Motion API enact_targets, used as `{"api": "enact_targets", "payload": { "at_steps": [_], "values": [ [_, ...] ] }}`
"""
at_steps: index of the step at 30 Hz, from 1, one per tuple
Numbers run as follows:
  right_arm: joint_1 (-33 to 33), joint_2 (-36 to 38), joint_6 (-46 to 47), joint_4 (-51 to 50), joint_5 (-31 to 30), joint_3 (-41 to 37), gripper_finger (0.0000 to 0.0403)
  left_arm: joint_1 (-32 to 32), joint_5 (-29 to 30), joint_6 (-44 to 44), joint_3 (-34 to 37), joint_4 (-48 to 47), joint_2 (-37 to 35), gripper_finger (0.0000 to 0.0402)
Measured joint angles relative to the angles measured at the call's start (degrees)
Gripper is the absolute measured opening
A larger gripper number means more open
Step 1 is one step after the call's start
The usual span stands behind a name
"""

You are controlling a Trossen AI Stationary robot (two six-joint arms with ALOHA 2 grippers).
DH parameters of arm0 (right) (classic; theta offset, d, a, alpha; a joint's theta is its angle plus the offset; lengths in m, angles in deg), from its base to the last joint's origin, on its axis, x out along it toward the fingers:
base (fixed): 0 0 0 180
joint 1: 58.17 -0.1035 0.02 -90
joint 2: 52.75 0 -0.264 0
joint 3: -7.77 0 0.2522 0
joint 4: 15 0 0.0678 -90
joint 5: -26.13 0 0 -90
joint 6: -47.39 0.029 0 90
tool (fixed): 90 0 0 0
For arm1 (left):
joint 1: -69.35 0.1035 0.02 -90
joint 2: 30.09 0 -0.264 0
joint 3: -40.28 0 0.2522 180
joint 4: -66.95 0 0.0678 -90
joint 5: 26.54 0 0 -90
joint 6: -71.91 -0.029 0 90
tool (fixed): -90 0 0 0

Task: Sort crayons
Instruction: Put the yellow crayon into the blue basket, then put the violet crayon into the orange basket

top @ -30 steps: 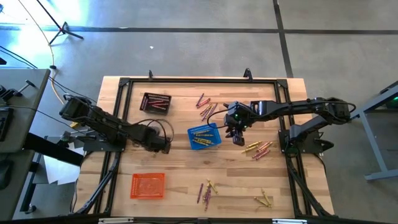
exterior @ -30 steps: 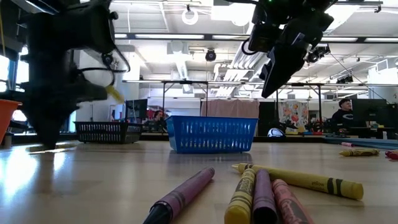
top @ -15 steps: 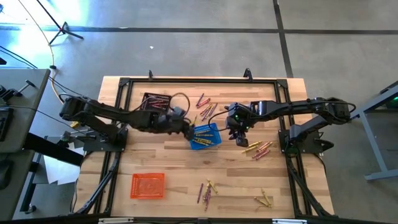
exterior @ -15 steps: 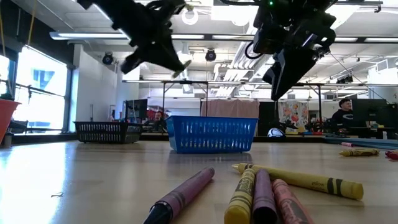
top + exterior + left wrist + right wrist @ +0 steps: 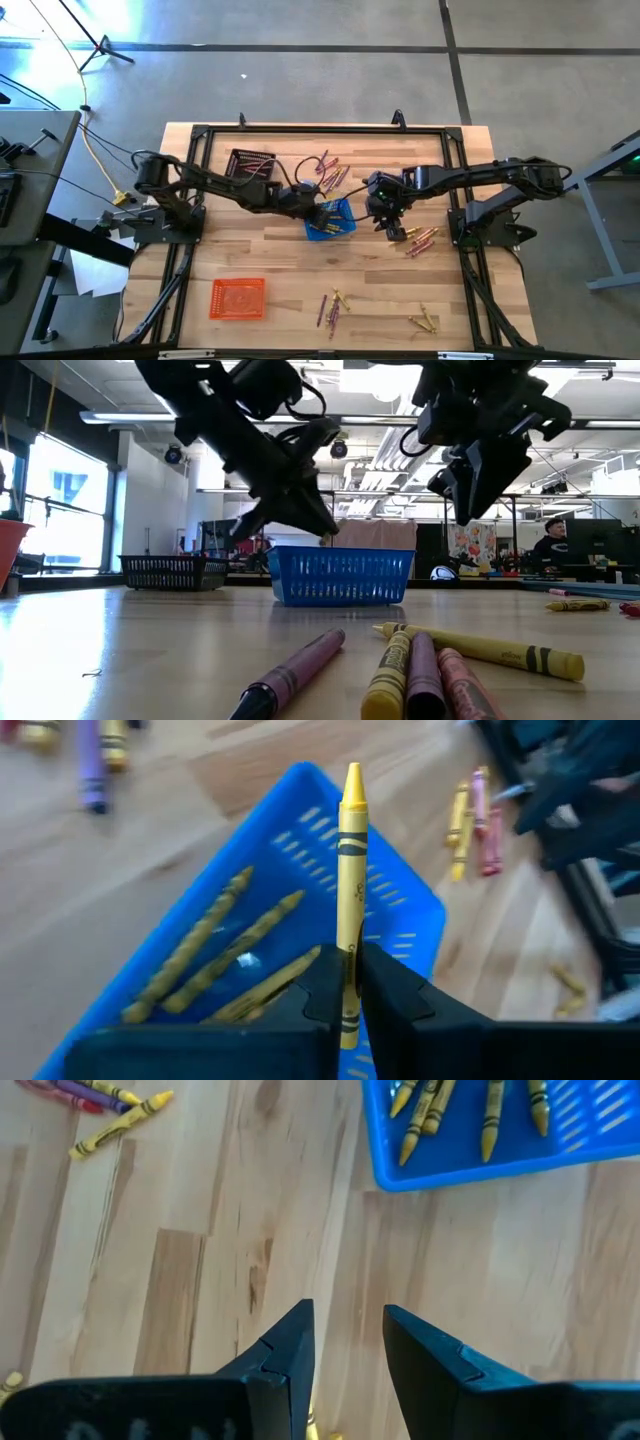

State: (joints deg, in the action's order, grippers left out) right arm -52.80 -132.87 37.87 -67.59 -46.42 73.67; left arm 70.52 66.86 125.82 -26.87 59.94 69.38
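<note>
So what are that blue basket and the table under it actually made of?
The blue basket looks like moulded plastic: even, slightly glossy colour, with thin walls pierced by regular slots. The table seems to be wood, perhaps butcher-block: pale planks with visible grain and seams, under a smooth finish that catches the light in the low view.

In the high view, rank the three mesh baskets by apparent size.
1. orange basket, largest.
2. blue basket.
3. black basket, smallest. The left gripper, holding a yellow crayon, partly covers the blue one.
</note>
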Motion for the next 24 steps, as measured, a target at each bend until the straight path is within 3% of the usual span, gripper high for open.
{"api": "enact_targets", "payload": {
  "at_steps": [11, 17, 24],
  "values": [
    [-0.7, 0.0, 2.2, 2.5, 0.0, 0.0, 0.0107, -0.4, -8.3, -4.9, -0.1, 2.3, -1.4, 0.0102],
    [-2.2, 0.0, 9.6, 3.1, -0.2, 0.0, 0.0107, -2.4, -8.7, -11.3, -0.7, 1.6, -6.2, 0.0103],
    [-5.3, 0.0, 23.3, 6.6, -0.9, 0.0, 0.0107, -8.7, -8.9, -15.0, -4.0, -5.9, -11.6, 0.0101]
  ]
}}
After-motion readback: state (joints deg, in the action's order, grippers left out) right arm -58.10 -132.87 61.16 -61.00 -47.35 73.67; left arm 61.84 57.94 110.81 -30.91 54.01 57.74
